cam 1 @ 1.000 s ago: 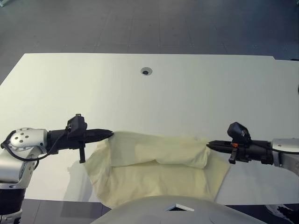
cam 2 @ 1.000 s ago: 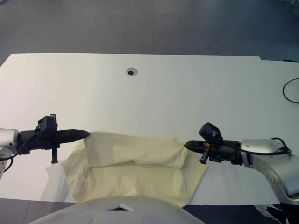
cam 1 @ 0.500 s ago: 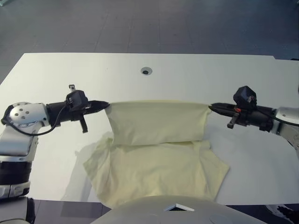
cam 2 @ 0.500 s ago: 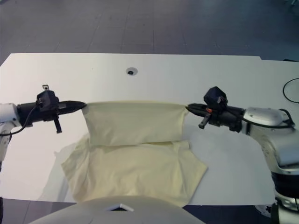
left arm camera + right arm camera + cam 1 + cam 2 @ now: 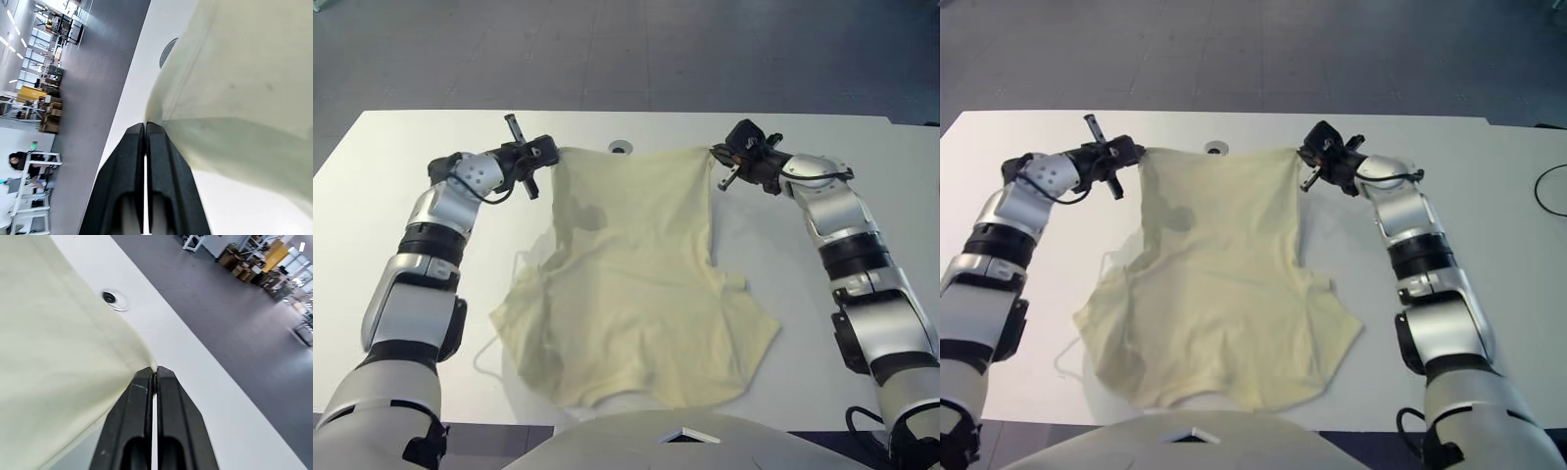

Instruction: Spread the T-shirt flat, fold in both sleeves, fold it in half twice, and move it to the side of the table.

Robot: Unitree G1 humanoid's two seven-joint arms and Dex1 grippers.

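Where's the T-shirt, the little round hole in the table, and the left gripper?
T-shirt (image 5: 636,294): left eye view, middle of the cloth.
round hole (image 5: 109,297): right wrist view, its dark centre.
left gripper (image 5: 145,125): left wrist view, tips of its shut jaws at the shirt's corner.

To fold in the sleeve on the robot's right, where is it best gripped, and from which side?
Probably take the right sleeve at its outer tip, coming in low from the robot's right: it lies flat and juts past the T-shirt body, with bare table beside it.
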